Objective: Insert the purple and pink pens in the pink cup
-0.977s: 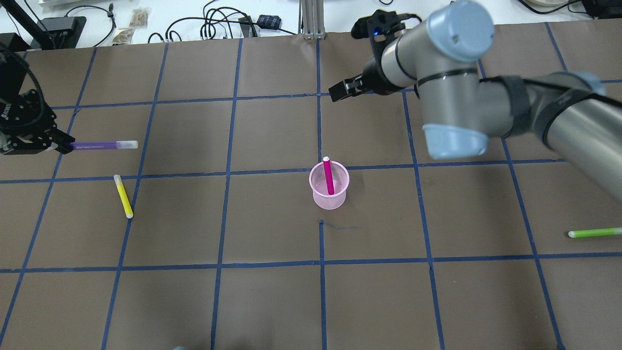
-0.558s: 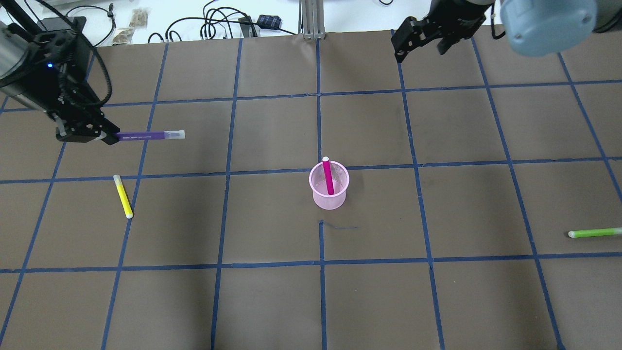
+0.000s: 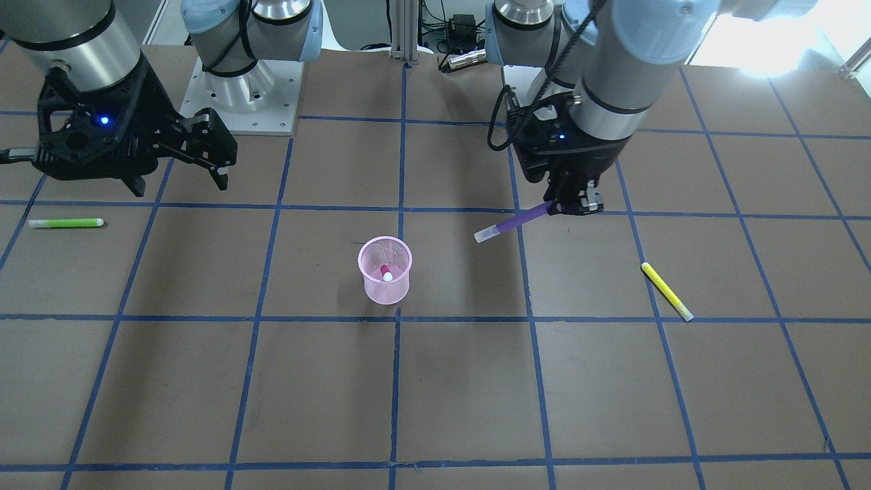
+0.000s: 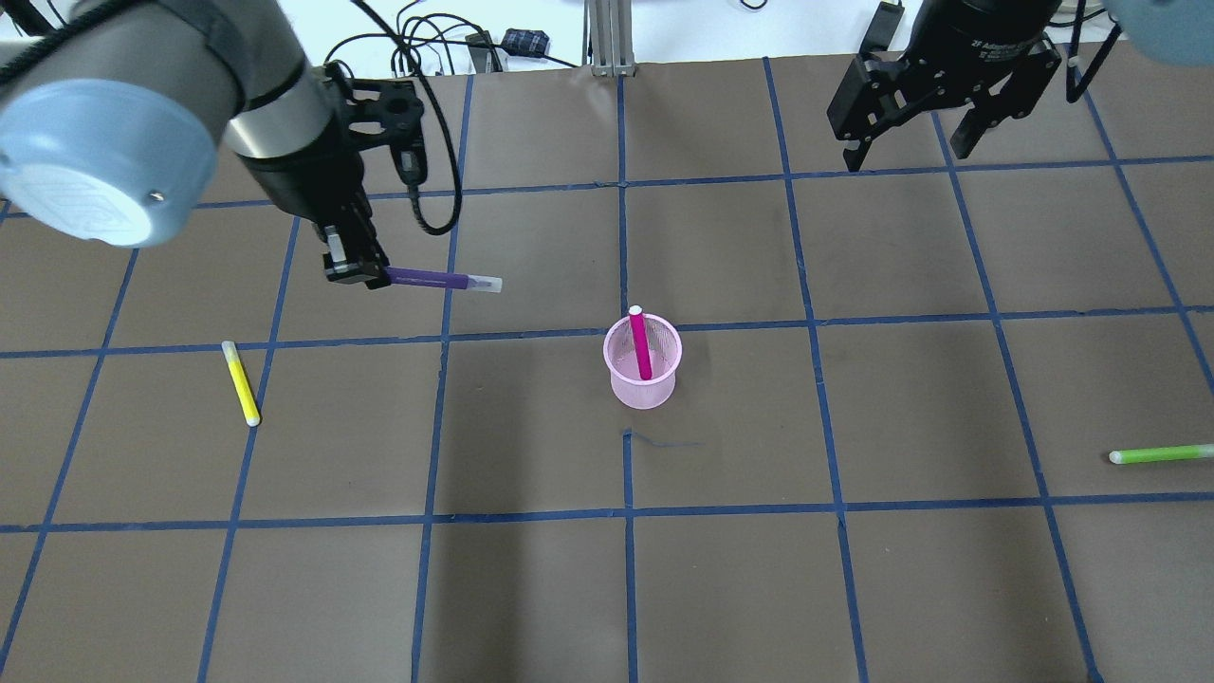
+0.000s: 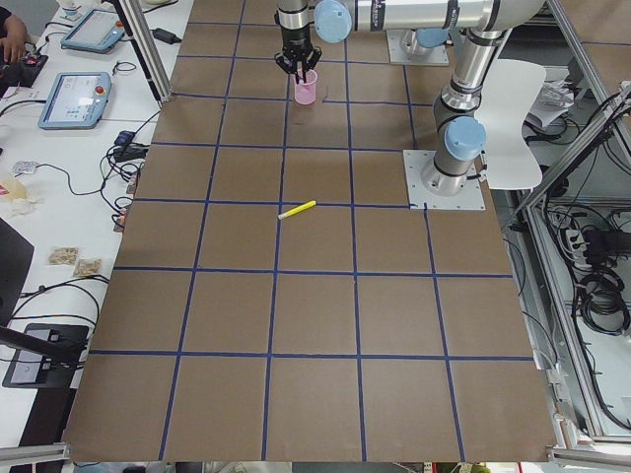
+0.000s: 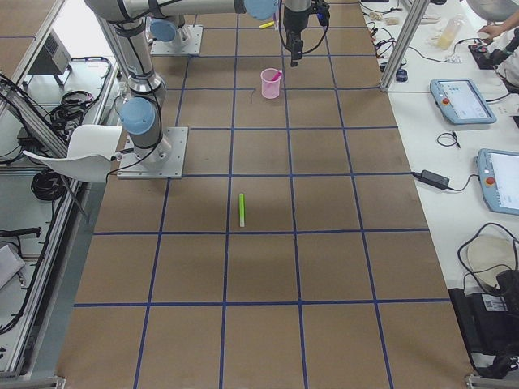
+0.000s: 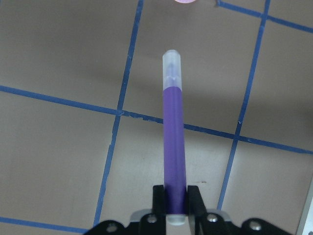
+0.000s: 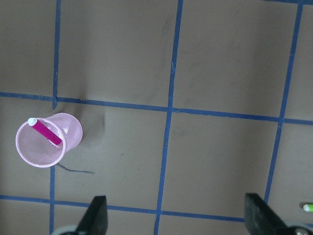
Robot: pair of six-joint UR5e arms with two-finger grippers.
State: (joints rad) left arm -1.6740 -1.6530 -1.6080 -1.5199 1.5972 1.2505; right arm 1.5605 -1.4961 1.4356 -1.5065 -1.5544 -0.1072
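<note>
The pink mesh cup (image 4: 643, 365) stands upright mid-table with the pink pen (image 4: 641, 343) leaning inside it; both show in the front view, cup (image 3: 385, 280) and pen (image 3: 386, 273), and in the right wrist view (image 8: 47, 142). My left gripper (image 4: 353, 272) is shut on the purple pen (image 4: 441, 280), held level above the table, clear cap pointing toward the cup, well left of it. The pen also shows in the front view (image 3: 512, 222) and left wrist view (image 7: 174, 137). My right gripper (image 4: 910, 152) is open and empty, high at the far right.
A yellow pen (image 4: 240, 383) lies on the table at the left and a green pen (image 4: 1159, 454) near the right edge. Cables and small devices (image 4: 446, 47) lie on the white strip beyond the brown mat.
My left gripper has carried the purple pen rightward toward the cup. My right arm has pulled back to the far right with its gripper open.
</note>
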